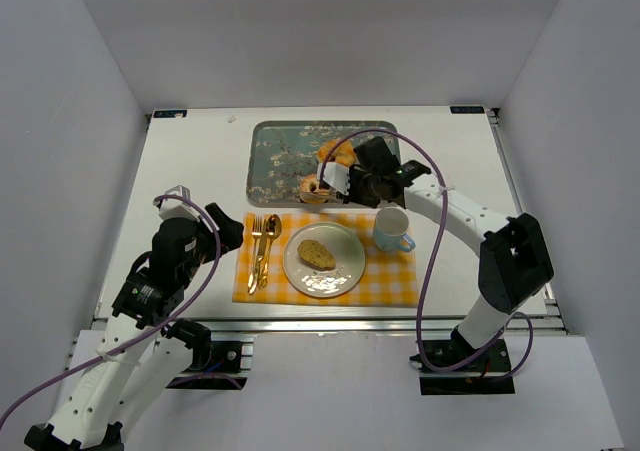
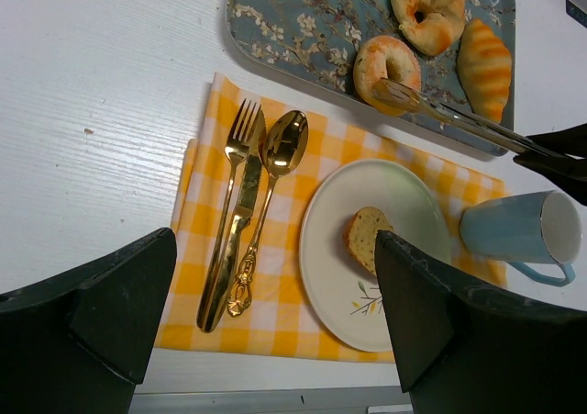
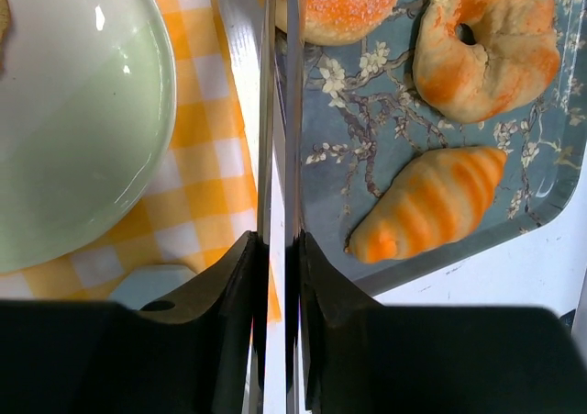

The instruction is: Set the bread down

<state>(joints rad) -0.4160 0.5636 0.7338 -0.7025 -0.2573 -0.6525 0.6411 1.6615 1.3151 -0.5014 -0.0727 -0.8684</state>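
Judging by how things lie, the job is partly done: one slice of bread (image 2: 367, 238) already rests on the white plate (image 2: 404, 194) at the lower middle of the left wrist view. Three more pieces sit on the flowered tray (image 2: 303, 28) at the top of that frame. The right gripper (image 3: 278, 244) is clamped on a pair of metal tongs (image 2: 459, 116), its fingers pressing the two blades almost together. The blades run up to the lower edge of the sugared bagel (image 2: 387, 65), the piece nearest the plate. Whether the tips are pinching the bagel's rim or only touching it cannot be made out, and the bagel lies flat on the tray, not lifted. The twisted ring roll (image 2: 426, 10) and the croissant (image 2: 483, 65) lie beside it toward the upper right, untouched by the tongs. The left gripper (image 2: 275, 249) hangs just left of the yellow checked cloth (image 2: 275, 313) with its jaws wide apart and nothing between them. What is left, as I read it, is to secure the bagel in the tongs, carry it across the tray's near rim and set it on the plate beside the slice, with the blue cup (image 2: 518, 230) close to that path.
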